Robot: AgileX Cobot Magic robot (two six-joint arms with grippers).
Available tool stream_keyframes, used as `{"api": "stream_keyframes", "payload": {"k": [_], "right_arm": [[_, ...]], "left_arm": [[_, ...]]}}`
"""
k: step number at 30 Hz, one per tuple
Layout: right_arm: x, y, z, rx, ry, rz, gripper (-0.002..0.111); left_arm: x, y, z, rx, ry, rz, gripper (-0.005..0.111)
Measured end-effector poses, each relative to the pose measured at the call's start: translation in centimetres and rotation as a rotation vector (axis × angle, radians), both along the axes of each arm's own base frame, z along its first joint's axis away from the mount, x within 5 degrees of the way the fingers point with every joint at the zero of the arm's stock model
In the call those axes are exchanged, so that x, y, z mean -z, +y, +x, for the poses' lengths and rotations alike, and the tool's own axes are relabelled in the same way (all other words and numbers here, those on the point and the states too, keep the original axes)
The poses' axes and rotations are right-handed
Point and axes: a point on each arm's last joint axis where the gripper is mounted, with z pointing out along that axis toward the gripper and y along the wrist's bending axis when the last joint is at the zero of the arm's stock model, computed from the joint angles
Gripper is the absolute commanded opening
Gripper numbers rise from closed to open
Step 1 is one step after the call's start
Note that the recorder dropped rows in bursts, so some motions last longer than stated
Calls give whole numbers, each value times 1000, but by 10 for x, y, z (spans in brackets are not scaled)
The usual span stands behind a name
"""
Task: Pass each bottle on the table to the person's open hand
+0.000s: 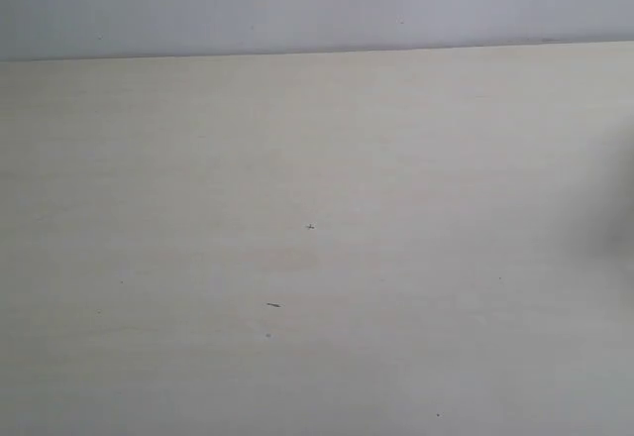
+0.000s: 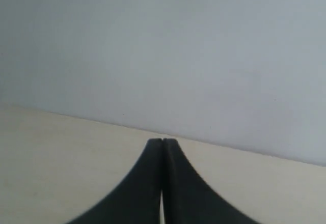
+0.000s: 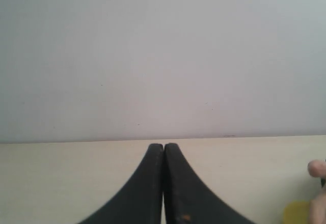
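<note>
The left claw (image 2: 162, 142) is seen closed, its two black fingers pressed flat against each other with nothing held between them; the right claw (image 3: 163, 145) is closed in the same way, tips meeting along a thin seam, and nothing is gripped there either. Both claws are held just above the table (image 1: 317, 159), a pale beige top with faint grain, which is bordered at its far edge by a plain grey-white wall (image 1: 297, 5); a few tiny dark specks (image 1: 274, 305) are scattered over the surface. In the right wrist view a light-skinned fingertip of the person's hand (image 3: 317, 169) is cut off by the frame edge, well apart from the right claw; just beside it a yellow object (image 3: 297, 213) is partly shown, resting low by the tabletop; whether it is a bottle cannot be told from so small a patch. A dim blur (image 1: 616, 230) is seen at the right edge of the exterior view; its nature cannot be told.
</note>
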Motion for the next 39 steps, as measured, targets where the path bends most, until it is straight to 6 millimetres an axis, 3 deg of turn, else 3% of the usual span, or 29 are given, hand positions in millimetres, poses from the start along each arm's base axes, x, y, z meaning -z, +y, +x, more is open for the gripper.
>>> {"api": "stream_keyframes", "payload": {"k": [5, 9, 17, 25, 39], "right_arm": [[0, 0, 0, 0, 0, 0, 0], [0, 0, 0, 0, 0, 0, 0], [0, 0, 0, 0, 0, 0, 0], [0, 0, 0, 0, 0, 0, 0], [0, 0, 0, 0, 0, 0, 0]], "left_arm": [[0, 0, 0, 13, -24, -221, 0], [0, -2, 0, 45, -17, -272, 0], [5, -7, 0, 134, 50, -207, 0], [0, -11, 0, 187, -3, 3, 0], [5, -10, 0, 181, 52, 85, 0]]}}
